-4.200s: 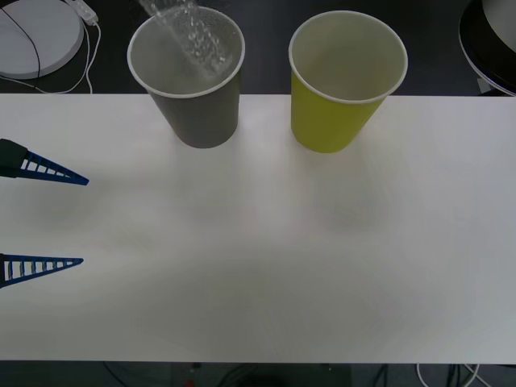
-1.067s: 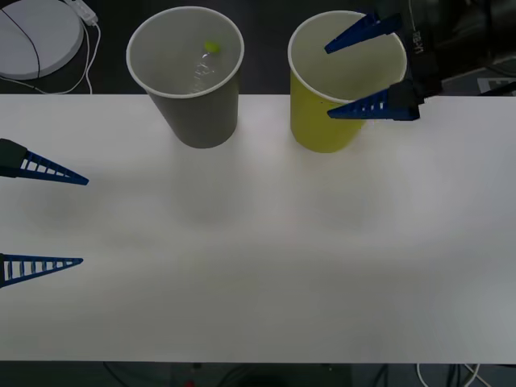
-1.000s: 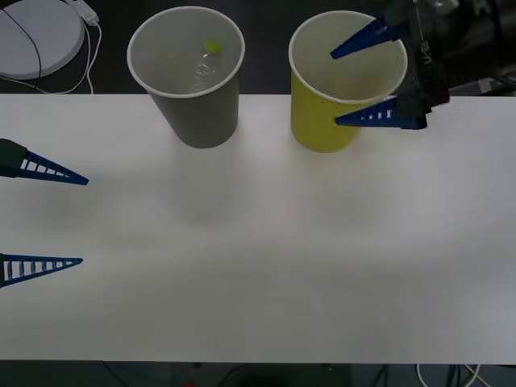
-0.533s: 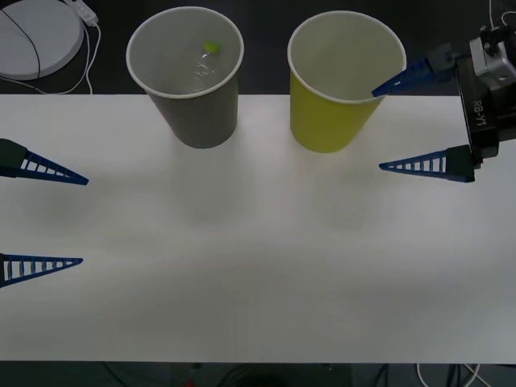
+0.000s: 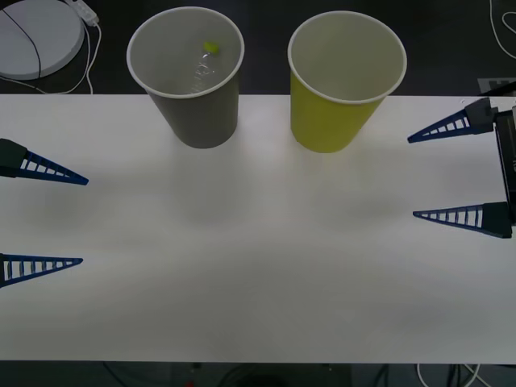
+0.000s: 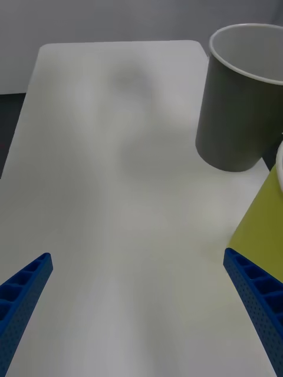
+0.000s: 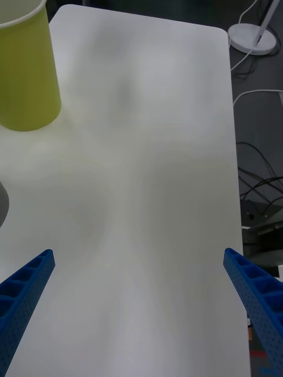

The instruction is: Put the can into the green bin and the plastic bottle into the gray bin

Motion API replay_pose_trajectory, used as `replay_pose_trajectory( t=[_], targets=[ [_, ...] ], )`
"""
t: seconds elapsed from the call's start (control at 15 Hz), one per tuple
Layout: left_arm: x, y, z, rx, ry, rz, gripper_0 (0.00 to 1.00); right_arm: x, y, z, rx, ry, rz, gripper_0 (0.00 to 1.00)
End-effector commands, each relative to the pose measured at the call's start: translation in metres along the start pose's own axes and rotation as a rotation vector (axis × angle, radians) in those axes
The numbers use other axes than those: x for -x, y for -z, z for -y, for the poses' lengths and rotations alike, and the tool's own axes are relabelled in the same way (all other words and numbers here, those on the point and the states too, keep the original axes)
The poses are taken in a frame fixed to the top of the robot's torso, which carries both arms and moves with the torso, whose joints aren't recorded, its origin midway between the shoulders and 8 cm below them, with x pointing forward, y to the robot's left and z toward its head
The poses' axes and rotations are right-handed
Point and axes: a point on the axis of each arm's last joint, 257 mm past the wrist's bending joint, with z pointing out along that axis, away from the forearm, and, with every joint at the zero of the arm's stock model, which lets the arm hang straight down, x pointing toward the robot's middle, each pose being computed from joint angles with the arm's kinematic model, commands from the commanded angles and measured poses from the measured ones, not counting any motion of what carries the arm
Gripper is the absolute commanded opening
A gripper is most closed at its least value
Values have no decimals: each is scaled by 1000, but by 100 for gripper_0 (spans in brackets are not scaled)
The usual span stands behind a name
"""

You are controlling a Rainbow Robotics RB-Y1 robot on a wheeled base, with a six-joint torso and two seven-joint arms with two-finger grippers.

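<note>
Table (image 5: 258,266): a white top runs the width of the front view, with both bins standing at its far edge.
Gray bin (image 5: 187,76): far left, upright, tapered, white inside with a rolled white rim; well apart from both grippers.
Green bin (image 5: 345,79): far right, upright, just beside the gray bin without touching; no can is discernible inside it from this angle.
Right gripper (image 5: 415,176): at the right edge, near side of the green bin, high over the table; its blue ribbed fingers stand wide apart and hold nothing.
Left gripper (image 5: 85,220): parked at the left edge, fingers spread, nothing between them.
Plastic bottle (image 5: 203,64): lies inside the gray bin, lime cap toward the far wall, clear body faint against the white lining.
Handling: the bottle looks light, thin-walled and slick, likely to dent under a hard pinch; the ribbed middle of the body would give the surest hold.
Progress: the bottle's half of the job appears done.
</note>
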Motion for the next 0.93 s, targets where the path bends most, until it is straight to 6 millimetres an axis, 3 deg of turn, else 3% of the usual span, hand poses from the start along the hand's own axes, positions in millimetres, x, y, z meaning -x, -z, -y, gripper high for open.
replay_pose_trajectory(
  t=[0.07,0.93],
  targets=[
    [0,0,0,0,0,0,100,-11,9,-8,-16,-21,-16,100],
    [0,0,0,0,0,0,100,-21,19,-17,-29,-70,-21,100]
  ],
)
